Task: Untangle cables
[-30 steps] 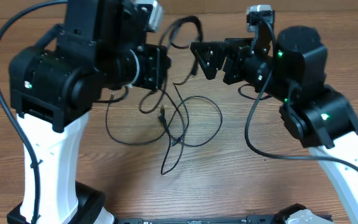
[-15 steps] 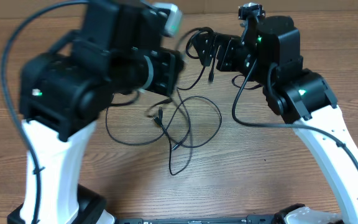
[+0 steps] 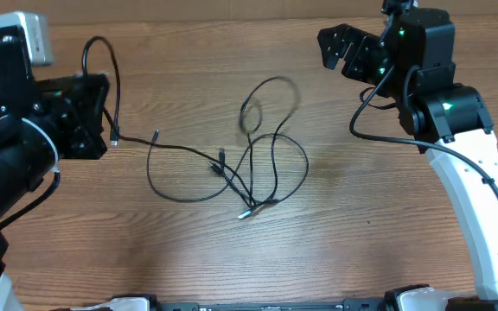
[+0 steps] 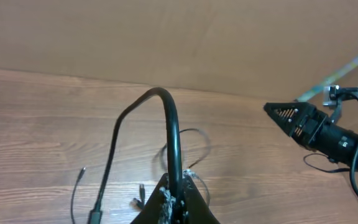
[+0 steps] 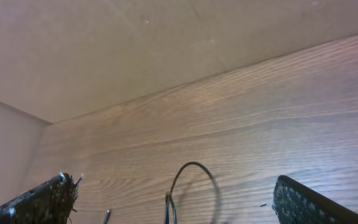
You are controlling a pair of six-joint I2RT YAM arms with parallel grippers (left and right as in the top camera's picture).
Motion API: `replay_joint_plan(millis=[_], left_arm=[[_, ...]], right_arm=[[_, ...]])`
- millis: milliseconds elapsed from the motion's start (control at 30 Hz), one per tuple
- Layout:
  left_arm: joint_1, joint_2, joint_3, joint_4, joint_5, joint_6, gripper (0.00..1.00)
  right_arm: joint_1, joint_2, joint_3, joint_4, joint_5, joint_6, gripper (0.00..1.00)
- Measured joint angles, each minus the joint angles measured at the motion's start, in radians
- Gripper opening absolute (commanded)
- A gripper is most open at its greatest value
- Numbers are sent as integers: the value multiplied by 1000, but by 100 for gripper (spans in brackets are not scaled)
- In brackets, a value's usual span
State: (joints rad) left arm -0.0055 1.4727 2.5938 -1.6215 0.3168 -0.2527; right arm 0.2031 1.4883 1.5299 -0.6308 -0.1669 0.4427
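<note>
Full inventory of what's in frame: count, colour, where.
cables: a few, exact count unclear; black; loose tangle mid-table, one strand running left.
table: one; brown wood grain; under everything.
back wall: one; tan; beyond the table's far edge.
left arm: one; black; left edge.
right arm: one; black joints, white link; right side.
left gripper: one; black; left of the tangle, jaws shut on a cable strand.
right gripper: one; black; far right, jaws open, empty.

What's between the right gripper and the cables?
Only bare table lies between the open right gripper and the cables; the overhead view shows it.
</note>
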Motion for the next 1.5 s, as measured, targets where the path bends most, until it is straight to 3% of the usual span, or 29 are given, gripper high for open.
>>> replay_joint_plan(millis=[167,600,733,900,1200,1333,1433,1500], left_arm=[[2,30,0,-1,40,18,4],[2,50,0,18,84,20,5],[2,50,0,18,89,20,5],[2,50,0,40,45,19,4],[2,51,0,45,29,16,4],[2,51,0,69,23,9,4],[2,51,0,94,19,-8,4],[2,51,0,104,19,-15,4]], right_arm=[[6,0,0,-29,-73,-64,100],[54,28,0,-325,-257,-156,100],[130,40,0,-389,-354,-210,100],[259,43,0,-463,-406,-382,100],[399,90,-27,-411,-406,-500,100],[435,109,-32,-379,-406,-515,91],[449,120,-32,-362,-414,-519,75],[450,136,-32,-353,-427,-523,74]])
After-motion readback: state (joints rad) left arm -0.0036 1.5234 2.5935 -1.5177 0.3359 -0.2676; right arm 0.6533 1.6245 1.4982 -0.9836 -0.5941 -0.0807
